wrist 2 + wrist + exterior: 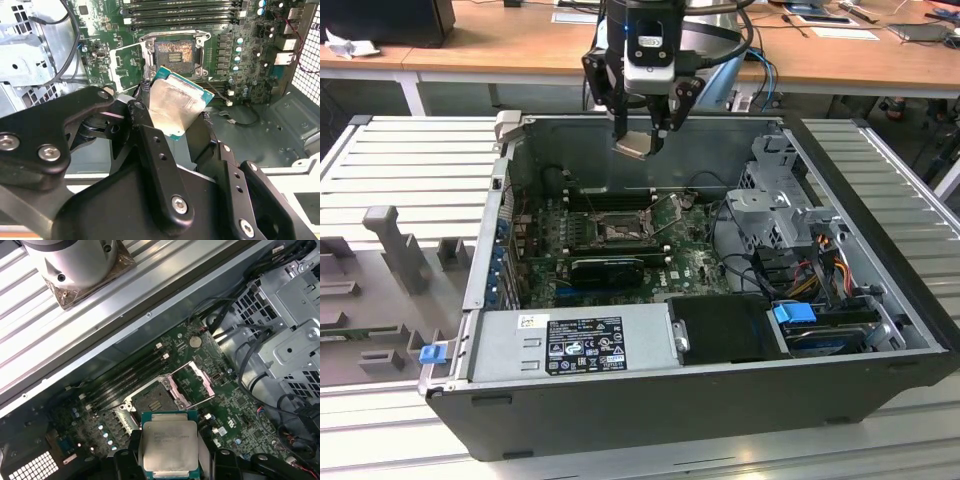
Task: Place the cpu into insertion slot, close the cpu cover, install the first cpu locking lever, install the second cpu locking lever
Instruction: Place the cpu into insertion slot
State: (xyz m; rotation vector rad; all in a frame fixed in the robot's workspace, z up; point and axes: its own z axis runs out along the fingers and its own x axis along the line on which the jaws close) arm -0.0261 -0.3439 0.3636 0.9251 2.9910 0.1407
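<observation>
My gripper hangs above the open computer case, shut on the cpu, a flat square chip with a silvery top. In the second wrist view the cpu sits tilted between the black fingers, well above the motherboard. The insertion slot lies bare below, its dark frame and dull contact field exposed. The cpu cover stands swung open beside the slot, hinged at one edge.
Long black memory slots run beside the socket. A metal drive cage with cables fills the exterior view's right. The power supply lines the near wall. A grey fixture tray lies outside the case on the exterior view's left.
</observation>
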